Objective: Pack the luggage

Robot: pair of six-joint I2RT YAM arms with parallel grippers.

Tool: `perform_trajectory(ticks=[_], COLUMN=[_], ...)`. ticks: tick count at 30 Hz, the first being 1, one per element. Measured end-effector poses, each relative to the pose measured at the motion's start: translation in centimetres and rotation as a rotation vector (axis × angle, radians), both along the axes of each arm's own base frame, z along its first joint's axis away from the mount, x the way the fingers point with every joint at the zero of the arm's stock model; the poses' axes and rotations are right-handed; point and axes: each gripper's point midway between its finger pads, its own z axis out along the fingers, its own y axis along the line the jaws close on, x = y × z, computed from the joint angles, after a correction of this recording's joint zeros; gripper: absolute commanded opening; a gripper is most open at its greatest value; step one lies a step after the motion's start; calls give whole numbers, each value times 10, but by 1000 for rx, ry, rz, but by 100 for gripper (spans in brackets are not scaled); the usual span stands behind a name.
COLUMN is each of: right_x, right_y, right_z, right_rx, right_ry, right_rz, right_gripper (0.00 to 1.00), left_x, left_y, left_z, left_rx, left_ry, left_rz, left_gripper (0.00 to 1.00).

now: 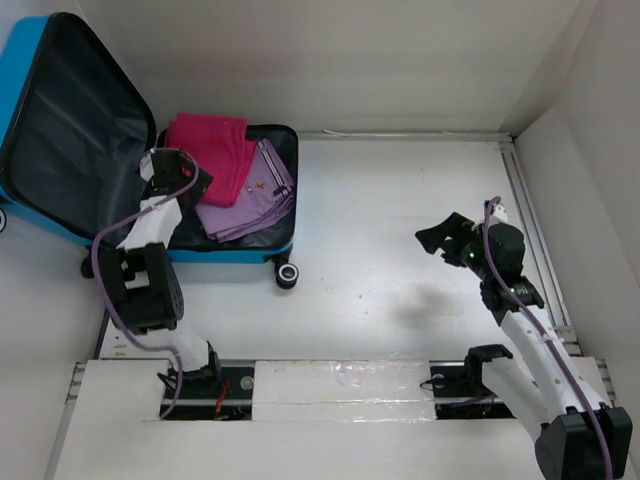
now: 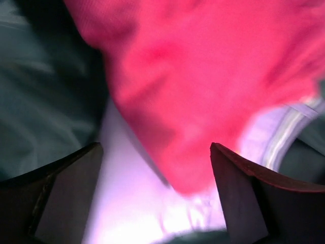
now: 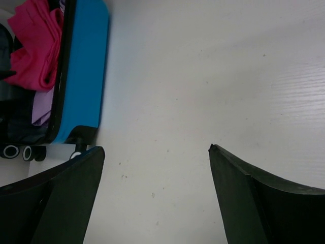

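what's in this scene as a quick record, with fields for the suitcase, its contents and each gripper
luggage: open on the left of the table, lid raised at far left
contents: pink garment and folded lilac garment inside
left gripper: open, close over the garments in the luggage
right gripper: open, empty, over bare table to the right of the luggage
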Motion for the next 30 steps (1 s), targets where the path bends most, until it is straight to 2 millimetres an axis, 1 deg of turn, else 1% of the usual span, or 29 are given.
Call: perform_trajectory(ticks=[1,2,3,4,6,8,9,10,11,12,14,15,17,18,21,22,23,25,27,30], right_x=[-1,-2,-2,-3,-4,-7,-8,-10,-11,-13,-15,-15,-17,-18,-22,-24,-26,-29,-32,-35], right_y=[2,6,8,11,18,26,30,34,38,42,50,53,61,65,81,86,91,102,107,114], right_z=[0,1,1,2,2,0,-1,-1,-2,-2,0,2,7,9,21,26,32,48,58,64], right_rx=[0,0,0,-1,-4,-12,-18,-21,-24,-31,-41,-47,-65,-72,-88,-91,-94,-98,-101,-105], right_ry=[-2,-4,-6,-9,-13,-13,-12,-11,-10,-12,-17,-23,-41,-50,-83,-97,-113,-155,-184,-205], right_rz=[8,20,28,39,59,86,97,110,122,135,156,167,189,201,255,276,293,329,350,371], right_gripper=[90,90,90,87,86,81,80,78,69,69,68,55,54,60,69,74,76,77,77,78], left_x=[-4,-9,-14,-20,-32,-54,-68,-83,-99,-112,-135,-143,-150,-151,-152,-154,-156,-160,-169,-184], left_y=[-4,-9,-15,-21,-43,-72,-86,-95,-98,-98,-96,-95,-94,-93,-90,-89,-88,-84,-79,-68], left_z=[11,28,51,76,133,191,213,231,239,235,220,208,187,181,168,162,158,153,152,157], left_rx=[12,27,46,71,101,109,100,87,78,74,73,77,84,88,107,111,114,123,133,155], left_ry=[-22,-58,-111,-173,-325,-501,-576,-650,-708,-735,-769,-756,-710,-686,-627,-601,-579,-557,-545,-556], left_rz=[1,5,3,1,-37,-99,-135,-166,-180,-188,-194,-198,-204,-204,-202,-198,-194,-181,-162,-111], left_gripper=[84,86,86,87,88,92,93,96,100,100,100,100,100,100,100,100,100,100,100,100])
